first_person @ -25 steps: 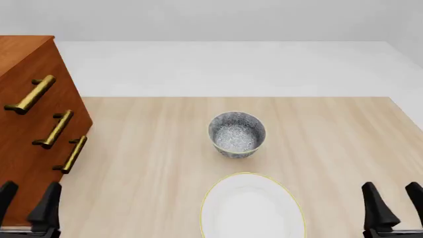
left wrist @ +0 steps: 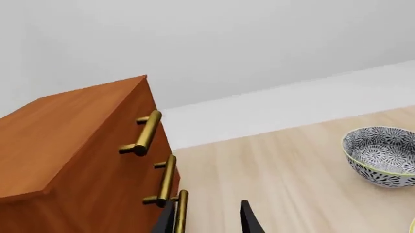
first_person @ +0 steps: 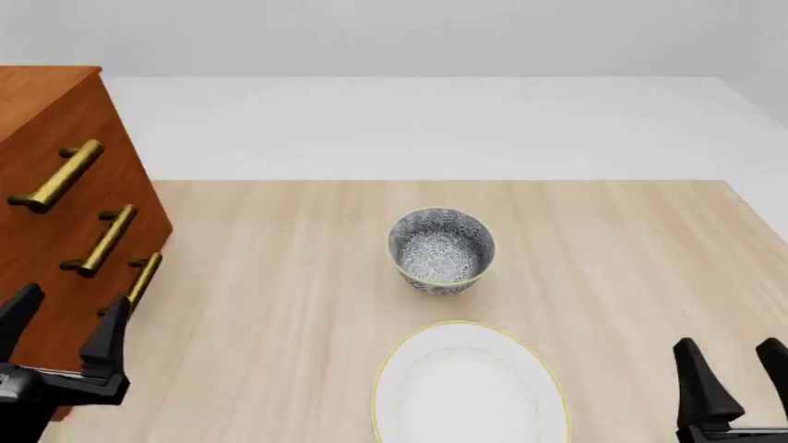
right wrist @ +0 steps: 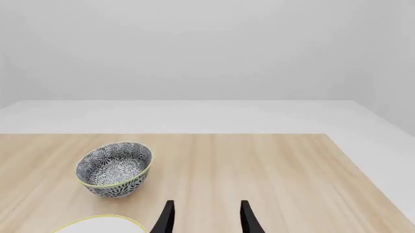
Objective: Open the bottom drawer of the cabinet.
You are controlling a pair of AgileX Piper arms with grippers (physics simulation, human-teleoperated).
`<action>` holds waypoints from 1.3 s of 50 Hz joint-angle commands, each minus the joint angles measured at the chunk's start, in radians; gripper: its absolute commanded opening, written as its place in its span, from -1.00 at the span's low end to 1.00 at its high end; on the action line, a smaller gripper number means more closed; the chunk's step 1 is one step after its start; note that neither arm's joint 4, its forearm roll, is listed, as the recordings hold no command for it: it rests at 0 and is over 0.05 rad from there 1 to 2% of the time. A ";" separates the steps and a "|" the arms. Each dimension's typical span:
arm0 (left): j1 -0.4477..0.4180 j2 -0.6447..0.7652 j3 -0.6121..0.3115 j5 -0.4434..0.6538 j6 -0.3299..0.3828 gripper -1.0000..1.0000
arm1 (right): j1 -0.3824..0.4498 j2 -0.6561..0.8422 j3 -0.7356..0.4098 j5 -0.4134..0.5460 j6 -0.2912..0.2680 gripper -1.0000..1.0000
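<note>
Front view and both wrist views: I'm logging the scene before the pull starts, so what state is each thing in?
bottom drawer: shut, handle not gripped
cabinet: upright, all three drawers shut
left gripper: open, empty, near the lowest handle
right gripper: open, empty, away from the cabinet
bowl: upright, empty
plate: flat on the table, empty

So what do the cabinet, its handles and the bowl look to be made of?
The cabinet looks like reddish-brown wood with a smooth satin finish. Its handles look like brass, given their yellow metallic sheen. The bowl is probably glazed ceramic, with a dark printed pattern and a yellow rim.
</note>
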 commanded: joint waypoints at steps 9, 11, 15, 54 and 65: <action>-0.024 0.199 -0.165 0.061 0.196 1.00 | 0.000 0.000 0.000 0.000 0.000 1.00; -0.029 0.237 -0.165 0.042 0.246 1.00 | 0.000 0.000 0.000 0.000 0.000 1.00; -0.040 0.238 -0.177 0.045 0.317 1.00 | 0.000 0.000 0.000 0.000 0.000 1.00; -0.088 0.483 0.006 -0.255 0.707 1.00 | 0.000 0.000 0.000 0.000 0.000 1.00; -0.095 0.591 0.038 -0.364 0.753 1.00 | 0.000 0.000 0.000 0.000 0.000 1.00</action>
